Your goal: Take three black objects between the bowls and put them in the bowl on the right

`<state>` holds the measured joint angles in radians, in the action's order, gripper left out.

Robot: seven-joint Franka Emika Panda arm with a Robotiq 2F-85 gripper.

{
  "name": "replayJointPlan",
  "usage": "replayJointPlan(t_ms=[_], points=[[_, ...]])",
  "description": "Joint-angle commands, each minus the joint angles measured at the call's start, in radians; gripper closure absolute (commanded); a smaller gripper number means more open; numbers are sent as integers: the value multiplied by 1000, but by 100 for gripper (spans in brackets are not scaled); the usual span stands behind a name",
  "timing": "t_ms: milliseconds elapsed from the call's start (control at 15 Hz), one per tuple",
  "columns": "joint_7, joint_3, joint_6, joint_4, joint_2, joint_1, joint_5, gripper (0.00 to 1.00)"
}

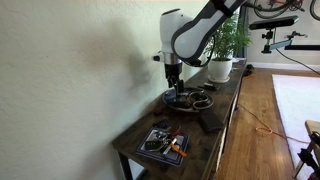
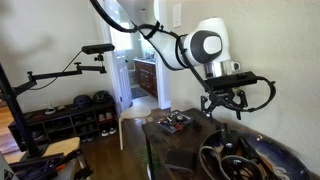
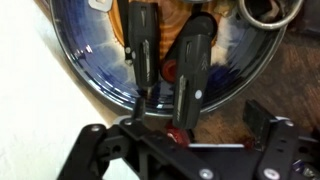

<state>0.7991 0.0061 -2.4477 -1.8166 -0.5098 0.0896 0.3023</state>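
Over blue bowl [image 3: 85, 55], parted tool [image 3: 168, 30]

Dark side table [image 1: 206, 126], blue bowl [image 3: 85, 55], potted plant [image 1: 221, 60]

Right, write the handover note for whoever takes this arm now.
Gripper: open, nothing between the fingers, poised over the blue bowl in the wrist view.
Second bowl: none in frame.
Black object: one lies on the table just outside the blue bowl.
Done: cannot tell how many black objects are already in the bowl; several show clearly inside.
Left: check the count, then pick up what remains and drop it in the target bowl.
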Motion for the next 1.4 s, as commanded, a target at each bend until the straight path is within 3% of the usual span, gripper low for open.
replayJointPlan(t_ms=[0,600,1333], points=[[10,27,39,60,-38,-9,-19,0],[23,101,60,121,-103,-10,-83,0],[14,91,106,101,-105,-3,-118,0]])
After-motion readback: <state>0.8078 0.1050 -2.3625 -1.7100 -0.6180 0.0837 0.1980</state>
